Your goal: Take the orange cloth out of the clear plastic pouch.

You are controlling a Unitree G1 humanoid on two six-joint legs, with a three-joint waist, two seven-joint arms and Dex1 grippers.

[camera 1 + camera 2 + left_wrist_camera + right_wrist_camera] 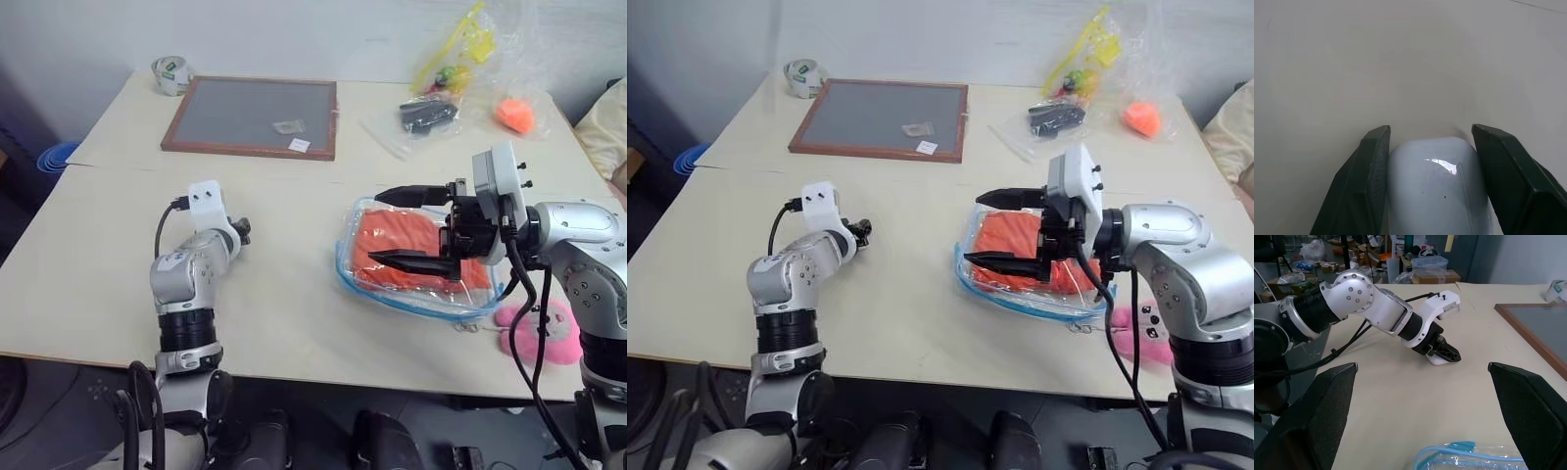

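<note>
The clear plastic pouch (416, 302) lies flat on the table's right side, and the orange cloth (384, 240) is inside it. A pink plush toy (541, 331) sits at the pouch's near right corner. My right gripper (394, 228) hovers well above the pouch, pointing left, open wide with nothing between its fingers. The pouch's blue edge (1449, 450) shows below it in the right wrist view. My left gripper (240, 231) rests low on the bare table to the left, well apart from the pouch. Its fingers (1369, 176) sit against both sides of a glossy white rounded thing (1435, 191).
A wood-framed grey board (253, 116) lies at the back centre, with a tape roll (172, 74) at its far left corner. Thin clear bags holding a black item (428, 115) and an orange ball (514, 116) crowd the back right.
</note>
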